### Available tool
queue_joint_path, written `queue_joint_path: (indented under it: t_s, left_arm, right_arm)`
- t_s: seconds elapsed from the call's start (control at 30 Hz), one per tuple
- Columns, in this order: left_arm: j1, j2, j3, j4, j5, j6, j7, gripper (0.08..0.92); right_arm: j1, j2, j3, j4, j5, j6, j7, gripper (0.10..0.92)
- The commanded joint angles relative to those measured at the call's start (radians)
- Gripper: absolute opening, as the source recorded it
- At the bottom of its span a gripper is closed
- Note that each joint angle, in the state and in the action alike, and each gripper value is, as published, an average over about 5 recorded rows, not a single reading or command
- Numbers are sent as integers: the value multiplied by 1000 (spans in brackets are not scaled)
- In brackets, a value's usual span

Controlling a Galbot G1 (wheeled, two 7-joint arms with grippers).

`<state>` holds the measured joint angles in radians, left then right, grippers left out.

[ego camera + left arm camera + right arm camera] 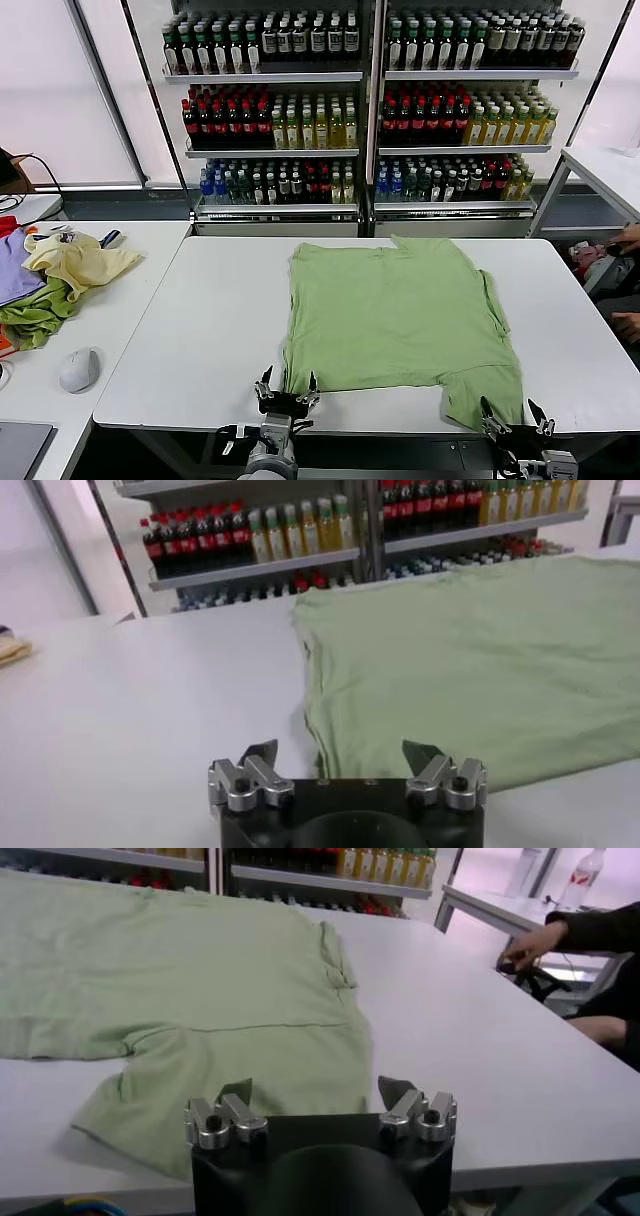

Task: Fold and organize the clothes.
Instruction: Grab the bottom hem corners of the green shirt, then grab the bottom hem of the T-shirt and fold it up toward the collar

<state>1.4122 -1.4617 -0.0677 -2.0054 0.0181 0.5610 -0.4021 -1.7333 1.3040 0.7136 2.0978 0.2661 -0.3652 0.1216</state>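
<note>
**Green shirt flat on desk, both tools at its near edge**

A plain light green cotton shirt (395, 325) lies spread flat at centre frame on the white desk (215, 340). The left tool (287, 389), jaws wide, sits at the shirt's lower left corner. The right tool (518, 415), jaws wide, sits at the lower right sleeve. Neither holds anything.

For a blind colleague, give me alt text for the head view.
A light green shirt lies spread flat on a white table, with the open left gripper and right gripper at its near edge. Bottle-filled shelves stand behind.
</note>
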Motion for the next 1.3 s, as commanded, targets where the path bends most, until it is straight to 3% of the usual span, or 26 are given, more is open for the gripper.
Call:
queue_joint_path:
  t_s: [0.03,0.43,0.7,0.8,1.03,1.3]
  left_arm:
    - [-5,4,5,19,-13,24,-14,697]
    - [1,25,6,24,-80,24,-14,368]
    - [-6,44,-2,27,-128,23,-14,139]
    - [-5,49,-3,4,-138,20,-11,100]
    - [-3,70,-11,-83,-144,-37,-4,97]
    - [-53,113,-26,-100,-202,-89,8,97]
  right_arm:
    - [-3,4,-11,-18,7,-17,0,656]
    - [6,5,-9,-18,55,-23,-23,310]
    - [9,4,-10,-8,59,4,-47,122]
    - [10,4,-9,-2,58,20,-52,112]
    - [31,-11,0,48,64,54,-56,112]
    - [127,-63,7,70,102,61,-54,112]
